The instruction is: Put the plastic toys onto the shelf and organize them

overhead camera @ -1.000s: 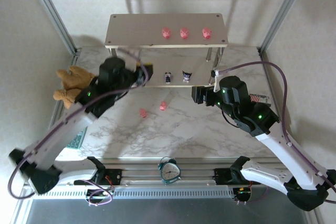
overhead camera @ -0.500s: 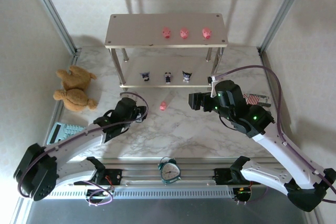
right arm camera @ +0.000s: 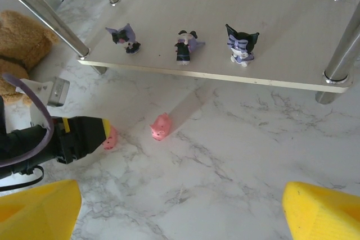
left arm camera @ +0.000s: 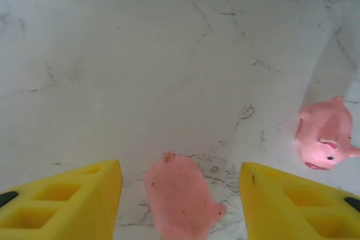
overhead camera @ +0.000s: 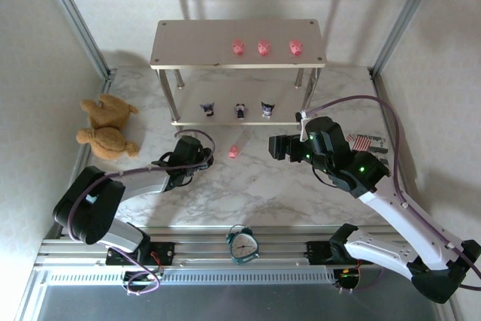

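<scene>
Top view: your left gripper [overhead camera: 194,157] sits low on the table just left of the loose pig [overhead camera: 233,152], in front of the shelf [overhead camera: 188,43].

Left wrist: jaws apart astride a second pig [left arm camera: 179,200], its long axis roughly along the fingers.

Right wrist: your right gripper [right arm camera: 180,206] gapes wide, farther off.

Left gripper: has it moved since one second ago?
Yes. The left gripper has come down from high in the air, almost straight, to the table. It now stands open around a pig.
</scene>
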`<action>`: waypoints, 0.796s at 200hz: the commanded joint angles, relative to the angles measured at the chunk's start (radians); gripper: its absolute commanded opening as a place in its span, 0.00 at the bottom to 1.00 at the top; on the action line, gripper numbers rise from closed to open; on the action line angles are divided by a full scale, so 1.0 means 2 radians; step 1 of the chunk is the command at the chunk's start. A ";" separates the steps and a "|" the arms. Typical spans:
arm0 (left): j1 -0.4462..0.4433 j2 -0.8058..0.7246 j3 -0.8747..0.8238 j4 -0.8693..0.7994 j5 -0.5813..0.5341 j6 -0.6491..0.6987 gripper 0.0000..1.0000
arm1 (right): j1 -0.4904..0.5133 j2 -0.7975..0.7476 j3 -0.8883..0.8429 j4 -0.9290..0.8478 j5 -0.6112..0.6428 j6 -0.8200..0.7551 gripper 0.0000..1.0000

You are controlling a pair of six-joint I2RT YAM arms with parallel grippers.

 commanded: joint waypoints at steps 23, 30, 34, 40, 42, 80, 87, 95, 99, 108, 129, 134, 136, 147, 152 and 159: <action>0.004 0.024 0.008 0.024 0.027 -0.014 0.55 | -0.003 -0.009 -0.009 0.018 0.009 0.002 0.93; 0.004 0.029 0.009 0.024 0.031 -0.014 0.54 | -0.003 -0.009 -0.011 0.019 0.010 0.001 0.93; 0.004 0.031 0.009 0.024 0.033 -0.014 0.54 | -0.003 -0.010 -0.011 0.020 0.009 0.002 0.93; 0.004 0.034 0.010 0.025 0.036 -0.014 0.53 | -0.003 -0.010 -0.012 0.021 0.009 0.002 0.93; 0.005 0.036 0.010 0.025 0.036 -0.014 0.53 | -0.003 -0.011 -0.012 0.021 0.009 0.002 0.93; 0.009 0.063 0.024 0.015 0.053 -0.007 0.36 | -0.003 -0.015 -0.015 0.021 0.014 0.000 0.93; 0.009 0.068 0.027 0.013 0.056 -0.006 0.29 | -0.003 -0.016 -0.016 0.021 0.014 0.000 0.93; 0.011 0.074 0.029 0.012 0.059 -0.005 0.20 | -0.003 -0.018 -0.016 0.021 0.016 0.001 0.93; 0.011 0.076 0.030 0.012 0.060 -0.004 0.15 | -0.003 -0.018 -0.016 0.020 0.017 0.001 0.93; 0.012 0.079 0.031 0.013 0.061 -0.004 0.06 | -0.003 -0.019 -0.017 0.019 0.018 0.000 0.93; 0.013 0.075 0.036 0.007 0.065 0.004 0.00 | -0.016 -0.024 -0.016 0.018 0.022 -0.001 0.93; 0.013 0.072 0.039 0.000 0.065 0.009 0.00 | -0.016 -0.025 -0.016 0.017 0.022 -0.001 0.93; 0.013 0.071 0.041 -0.003 0.065 0.010 0.00 | -0.016 -0.025 -0.015 0.017 0.022 -0.001 0.93; 0.013 0.058 0.052 -0.028 0.061 0.020 0.00 | -0.016 -0.026 -0.015 0.016 0.023 -0.002 0.93; 0.012 0.050 0.058 -0.042 0.059 0.025 0.00 | -0.016 -0.027 -0.015 0.016 0.023 -0.002 0.93; 0.012 0.037 0.068 -0.063 0.056 0.033 0.00 | -0.016 -0.027 -0.013 0.016 0.024 -0.003 0.93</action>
